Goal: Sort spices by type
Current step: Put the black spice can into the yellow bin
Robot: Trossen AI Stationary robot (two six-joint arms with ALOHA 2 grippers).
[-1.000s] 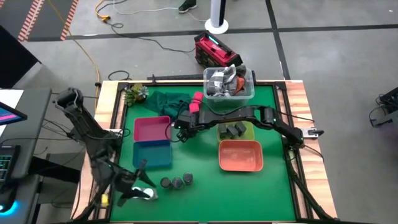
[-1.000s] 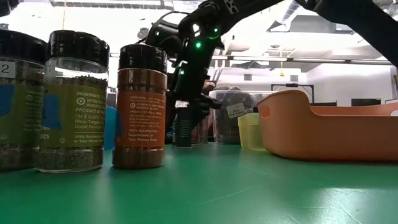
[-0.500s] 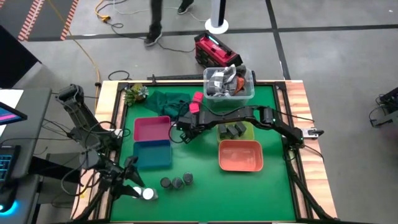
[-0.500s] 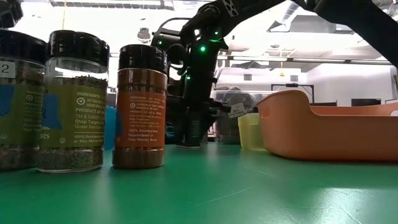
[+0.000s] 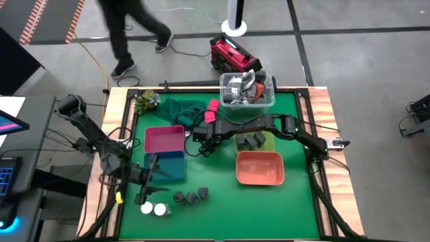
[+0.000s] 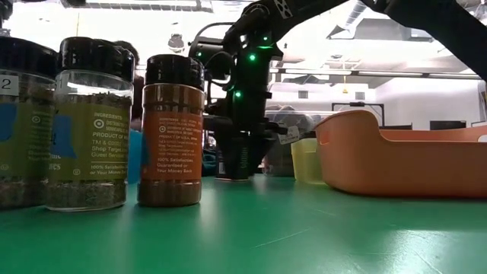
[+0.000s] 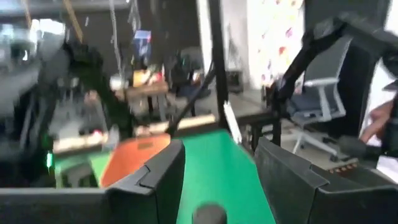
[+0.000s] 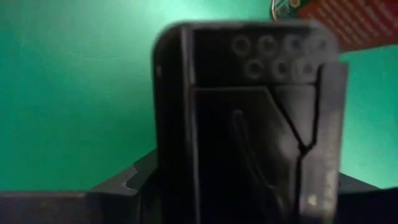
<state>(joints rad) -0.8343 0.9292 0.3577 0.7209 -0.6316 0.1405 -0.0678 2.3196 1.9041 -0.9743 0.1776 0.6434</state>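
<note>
Overhead, table-level, two wrist views

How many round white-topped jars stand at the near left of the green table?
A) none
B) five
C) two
C: the high view shows two round white-topped jars standing side by side on the green table, just left of the row of three round dark grey jars.

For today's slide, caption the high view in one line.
Right hand closes on a dark rectangular spice block beside the pink tray.
</note>
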